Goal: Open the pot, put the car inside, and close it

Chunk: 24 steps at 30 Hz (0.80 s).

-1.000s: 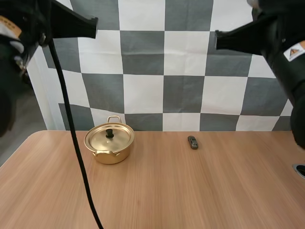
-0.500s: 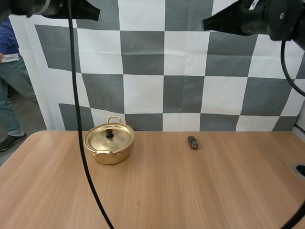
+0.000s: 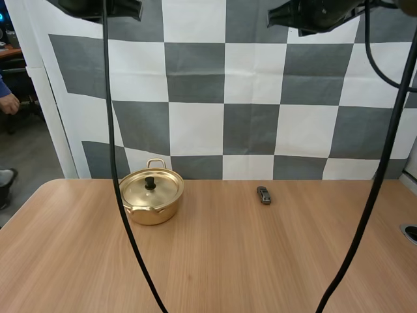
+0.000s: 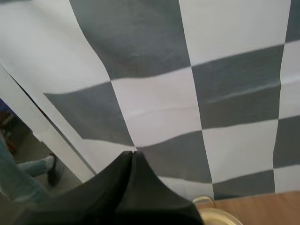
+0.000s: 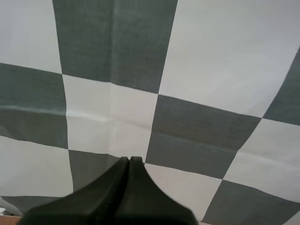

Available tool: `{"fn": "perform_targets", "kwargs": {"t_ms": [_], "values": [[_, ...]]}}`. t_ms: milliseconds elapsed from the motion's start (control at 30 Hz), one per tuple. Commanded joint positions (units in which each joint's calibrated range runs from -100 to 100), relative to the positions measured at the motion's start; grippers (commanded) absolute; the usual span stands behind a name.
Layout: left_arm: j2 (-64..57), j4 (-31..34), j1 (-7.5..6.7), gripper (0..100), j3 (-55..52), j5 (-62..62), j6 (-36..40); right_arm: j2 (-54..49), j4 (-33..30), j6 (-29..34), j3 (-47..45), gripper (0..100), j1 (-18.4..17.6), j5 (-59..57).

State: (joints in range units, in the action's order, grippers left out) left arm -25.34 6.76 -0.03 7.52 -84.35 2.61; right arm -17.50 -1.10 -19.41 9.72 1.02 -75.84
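A small gold pot [image 3: 150,197] stands on the wooden table [image 3: 215,261] at the left, its lid with a black knob [image 3: 150,182] in place. A small dark toy car [image 3: 263,194] lies on the table to the right of the pot, well apart from it. My left gripper [image 3: 138,9] is high above the pot and my right gripper [image 3: 272,14] is high above the car. In the wrist views the left gripper [image 4: 132,153] and the right gripper [image 5: 130,159] each show as one dark wedge, shut on nothing. The pot's rim [image 4: 216,216] peeks out beside the left fingers.
A person's hand [image 3: 9,103] and shoe [image 3: 5,179] are off the table's left side, and a leg and shoe [image 4: 28,173] appear in the left wrist view. A dark round fitting [image 3: 410,231] sits at the table's right edge.
Both arms have moved mostly level and closer together. The person at the left has moved further out of frame. Pot and car have not moved.
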Motion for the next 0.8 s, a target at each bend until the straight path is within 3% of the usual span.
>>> {"fn": "perform_targets", "kwargs": {"t_ms": [0,533,633,700,767], "values": [[-0.07,0.0,0.04,0,-9.84,-15.65,-0.07,0.0,0.15,0.04,13.96,0,0.03,-24.16],[-0.52,-1.76,0.04,3,-24.16,-15.07,-4.51,0.0,0.33,0.04,13.64,0,0.03,-24.16],[0.27,-1.76,0.04,24,-24.28,-14.7,-6.04,0.0,0.47,-0.3,13.64,0,0.03,-24.16],[0.88,-1.76,0.04,48,-24.28,-14.94,-8.2,0.0,1.1,-0.85,13.64,0,0.03,-24.16],[1.65,-1.81,0.04,83,-24.28,-15.65,-12.67,0.0,1.59,-1.57,13.64,0,0.03,-24.16]]}}
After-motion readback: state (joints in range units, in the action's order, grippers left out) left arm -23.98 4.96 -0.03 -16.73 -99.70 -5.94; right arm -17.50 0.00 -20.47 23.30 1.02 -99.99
